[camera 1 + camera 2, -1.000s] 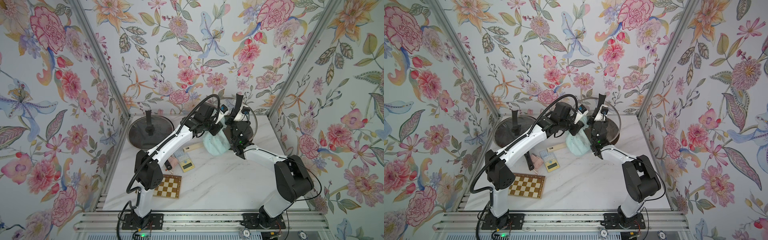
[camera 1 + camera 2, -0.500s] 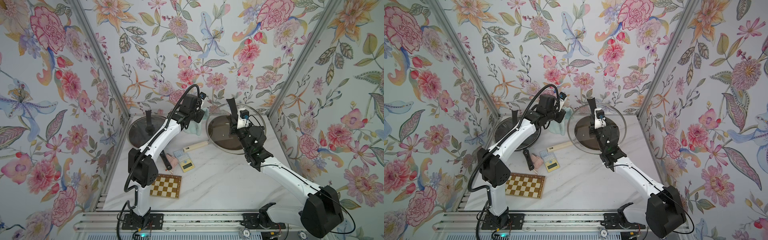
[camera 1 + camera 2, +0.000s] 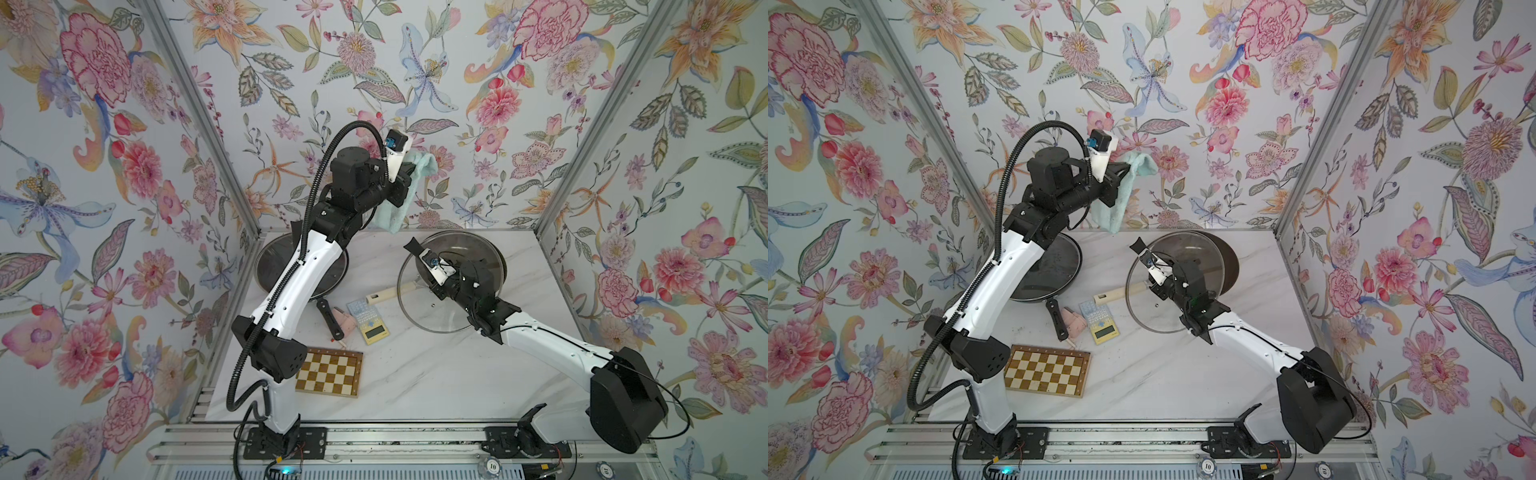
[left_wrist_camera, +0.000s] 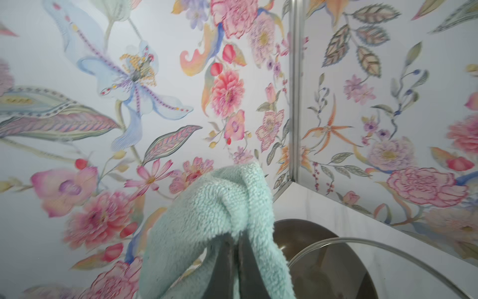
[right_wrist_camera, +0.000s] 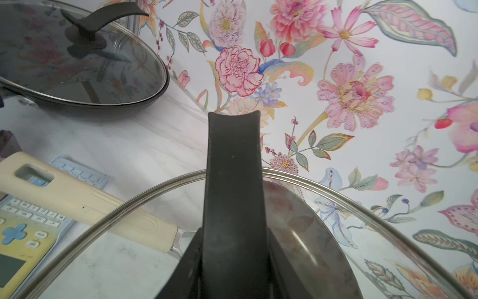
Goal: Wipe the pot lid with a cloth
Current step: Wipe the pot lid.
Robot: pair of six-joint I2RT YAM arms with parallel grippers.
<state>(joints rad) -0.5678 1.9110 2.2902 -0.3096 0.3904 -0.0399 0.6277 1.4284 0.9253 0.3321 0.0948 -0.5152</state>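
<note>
The cloth (image 3: 392, 212) is a pale mint terry rag. It hangs from my left gripper (image 3: 409, 172), which is shut on it and raised high near the back wall, as both top views show (cloth (image 3: 1111, 212), left gripper (image 3: 1121, 168)). In the left wrist view the cloth (image 4: 214, 207) drapes over both fingertips of the left gripper (image 4: 236, 236). The pot lid (image 3: 424, 307), glass with a metal rim, is held tilted at the back right. My right gripper (image 3: 446, 282) is shut on its black handle (image 5: 232, 168). Cloth and lid are apart.
A brown pan (image 3: 1229, 266) with a cream handle (image 3: 382, 296) lies under the held lid. A black frying pan (image 3: 270, 266) with its own glass lid sits at the back left. A calculator (image 3: 368, 322), a small pink item (image 3: 347, 322) and a chessboard (image 3: 330, 372) lie nearer the front.
A second ago the cloth was pressed against the lid in mid-air. My left gripper has since carried the cloth away and up towards the back wall. The right arm has lowered the lid over the pan.
</note>
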